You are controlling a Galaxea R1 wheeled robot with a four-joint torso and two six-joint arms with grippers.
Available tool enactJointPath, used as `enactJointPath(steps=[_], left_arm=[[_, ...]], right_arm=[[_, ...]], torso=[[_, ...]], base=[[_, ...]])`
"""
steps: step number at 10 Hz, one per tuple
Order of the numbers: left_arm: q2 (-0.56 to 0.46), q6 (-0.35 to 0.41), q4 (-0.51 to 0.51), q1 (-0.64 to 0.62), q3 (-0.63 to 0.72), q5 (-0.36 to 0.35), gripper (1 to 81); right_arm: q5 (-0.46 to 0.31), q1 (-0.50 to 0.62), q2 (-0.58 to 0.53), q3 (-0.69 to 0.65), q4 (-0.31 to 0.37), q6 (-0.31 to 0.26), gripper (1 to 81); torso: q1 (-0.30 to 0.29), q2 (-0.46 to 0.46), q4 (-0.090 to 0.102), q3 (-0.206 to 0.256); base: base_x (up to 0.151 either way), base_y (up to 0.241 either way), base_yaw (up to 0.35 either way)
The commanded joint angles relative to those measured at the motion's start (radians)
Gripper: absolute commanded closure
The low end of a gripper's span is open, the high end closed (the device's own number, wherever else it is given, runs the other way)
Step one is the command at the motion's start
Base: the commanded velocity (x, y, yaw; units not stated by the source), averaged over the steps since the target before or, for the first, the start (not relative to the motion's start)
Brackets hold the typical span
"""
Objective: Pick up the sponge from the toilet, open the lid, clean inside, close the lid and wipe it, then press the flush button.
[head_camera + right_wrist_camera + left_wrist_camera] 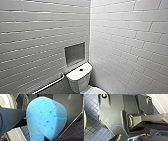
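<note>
White-tiled corner; toilet [79,78] against wall, flush button [81,69] atop tank. Right tool [49,138] clamps sponge [46,119] (pinched at base, presumably ready for cleaning). Left tool [130,138]: state cannot tell.

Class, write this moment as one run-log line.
right hand: holds blue sponge | toilet: ahead, flush button visible | walls: white tile

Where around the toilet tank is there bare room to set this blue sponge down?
The tank top is bare white either side of the flush button, probably roomy enough for the sponge. The wall niche above it also looks bare. Tightest is beside the tank top, toward the grab rail.
</note>
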Motion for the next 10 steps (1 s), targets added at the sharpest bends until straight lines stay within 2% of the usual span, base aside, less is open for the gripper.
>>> enactJointPath(steps=[1,10], left_arm=[[-0.011,0.001,0.001,-0.041,0.01,0.057,1.0],[-0.01,0.001,0.0,-0.041,0.01,0.048,1.0]], right_arm=[[-0.065,0.034,-0.017,0.012,0.018,-0.003,81.1],[-0.065,0.028,-0.018,0.009,0.015,-0.005,81.1]], torso=[[0.0,0.0,0.0,0.0],[0.0,0.0,0.0,0.0]], base=[[0.097,0.0,0.0],[0.097,0.0,0.0]])
